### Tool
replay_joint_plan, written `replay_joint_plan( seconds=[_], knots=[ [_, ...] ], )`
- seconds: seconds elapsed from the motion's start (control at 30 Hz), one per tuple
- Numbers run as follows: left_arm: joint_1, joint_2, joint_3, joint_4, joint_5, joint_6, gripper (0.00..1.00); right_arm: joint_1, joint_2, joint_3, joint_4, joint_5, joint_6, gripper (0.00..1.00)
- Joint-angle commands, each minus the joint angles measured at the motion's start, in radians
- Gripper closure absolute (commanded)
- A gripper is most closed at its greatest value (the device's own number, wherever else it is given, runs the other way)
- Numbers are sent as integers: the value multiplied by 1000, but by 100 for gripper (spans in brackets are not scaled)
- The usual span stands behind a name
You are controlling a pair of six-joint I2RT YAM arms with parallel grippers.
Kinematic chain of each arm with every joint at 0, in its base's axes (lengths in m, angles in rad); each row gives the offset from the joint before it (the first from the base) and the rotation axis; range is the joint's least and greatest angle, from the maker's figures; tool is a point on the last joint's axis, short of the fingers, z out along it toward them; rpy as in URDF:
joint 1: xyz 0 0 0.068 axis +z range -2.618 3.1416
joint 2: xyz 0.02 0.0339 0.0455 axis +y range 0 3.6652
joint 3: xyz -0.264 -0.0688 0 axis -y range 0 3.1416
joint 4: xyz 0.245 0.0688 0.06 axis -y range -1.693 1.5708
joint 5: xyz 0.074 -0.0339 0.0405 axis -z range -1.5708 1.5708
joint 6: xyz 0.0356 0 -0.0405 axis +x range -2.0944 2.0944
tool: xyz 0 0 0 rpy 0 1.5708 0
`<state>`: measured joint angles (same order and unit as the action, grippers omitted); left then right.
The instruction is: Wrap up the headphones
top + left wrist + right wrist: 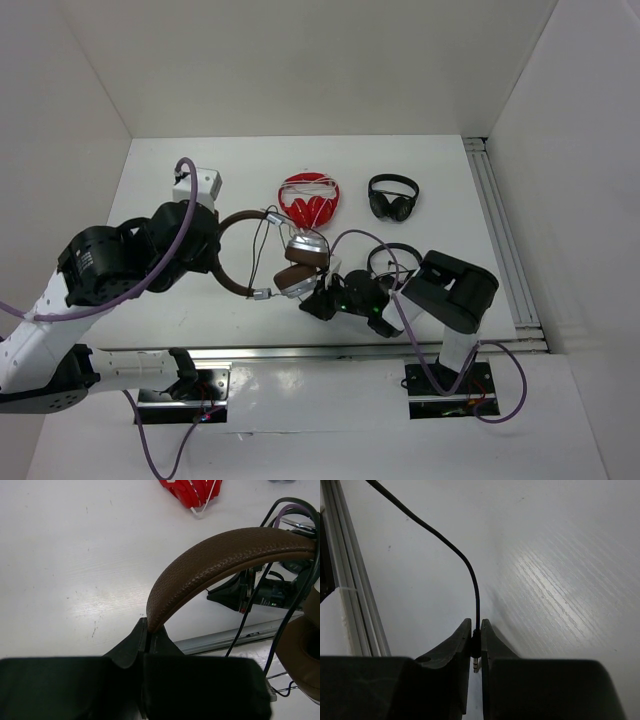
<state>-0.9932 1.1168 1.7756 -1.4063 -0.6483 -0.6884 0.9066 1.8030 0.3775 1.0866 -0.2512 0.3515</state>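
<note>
Left gripper (145, 632) clamps the headphones (305, 252) by the headband (225, 550); right gripper (476, 630), just beside the earcups (297, 281), pinches the cable (465, 562) at its plug (476, 664).

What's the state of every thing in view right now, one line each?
brown headphones: held by headband, partly wrapped.
cable: partly wound, plug end pinched.
left hand: shut on the headband.
right hand: shut on the cable.
red headphones: on table, white cord wound.
far black headphones: on table.
</note>
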Motion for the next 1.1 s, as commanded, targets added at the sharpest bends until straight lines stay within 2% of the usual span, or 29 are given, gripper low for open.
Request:
replay_joint_plan(
  seconds=[0.0,0.13,0.2,0.37,0.53,0.73,0.8,0.93,1.07],
  knots=[
    [5,-8,7,72,1,-25,100,15,22,-19,-2,62,6,98],
    [5,-17,-31,81,-28,-37,100,54,-3,14,-65,163,15,100],
    [14,-5,-31,81,-54,-71,100,103,-36,40,-154,223,15,100],
    [79,31,7,98,-128,-99,100,227,-169,12,-247,461,79,100],
    [224,132,45,199,-11,-43,100,397,-231,47,-431,680,121,100],
    [338,163,3,338,142,-42,100,500,-216,275,-689,782,135,100],
    [358,163,-22,351,131,-54,100,556,-215,332,-779,835,112,100],
    [436,182,-91,377,122,-65,100,639,-261,399,-850,848,101,100],
    [540,192,-194,452,144,-17,100,727,-298,452,-935,921,101,100]
  ],
)
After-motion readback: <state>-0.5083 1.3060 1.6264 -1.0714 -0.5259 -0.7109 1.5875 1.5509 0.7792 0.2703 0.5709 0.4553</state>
